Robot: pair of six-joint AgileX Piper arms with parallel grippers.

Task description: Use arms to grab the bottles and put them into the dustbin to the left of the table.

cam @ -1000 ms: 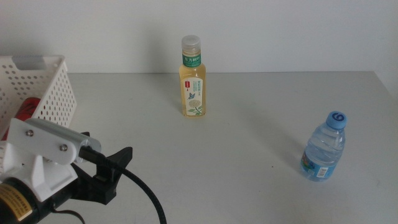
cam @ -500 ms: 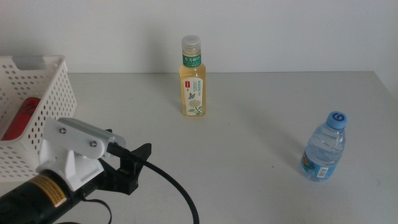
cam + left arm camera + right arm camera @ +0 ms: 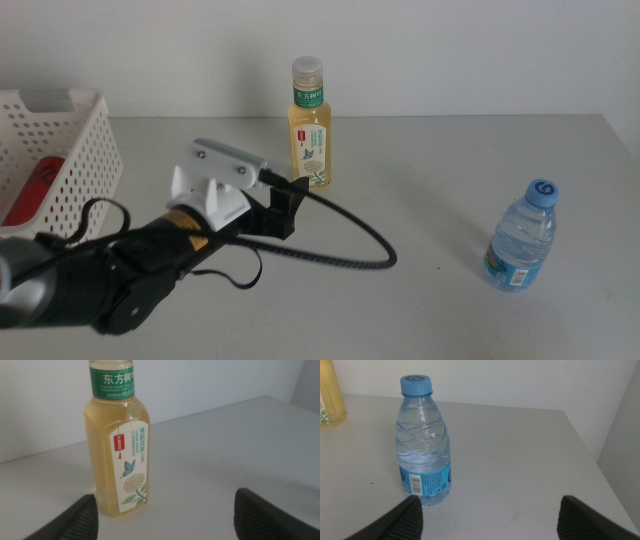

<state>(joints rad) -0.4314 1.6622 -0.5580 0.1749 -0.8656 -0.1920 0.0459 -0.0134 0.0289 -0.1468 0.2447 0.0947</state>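
so the red can (image 3: pixel 38 182) is already in the dustbin (image 3: pixel 92 160) at the worktop's left edge; left pincer (image 3: pixel 284 203) is wide open just short of the tea bottle (image 3: pixel 310 135) near the back edge; water bottle (image 3: pixel 522 237) sits untouched toward the right edge, right pincer (image 3: pixel 487 519) open facing it

pale-yellow tea bottle (image 3: pixel 310 125) with green-white label; clear water bottle (image 3: pixel 522 236), blue cap; white perforated dustbin (image 3: pixel 75 160); light-grey table (image 3: pixel 420 200)

Left claw (image 3: pixel 285 205) outstretched (jaws apart)
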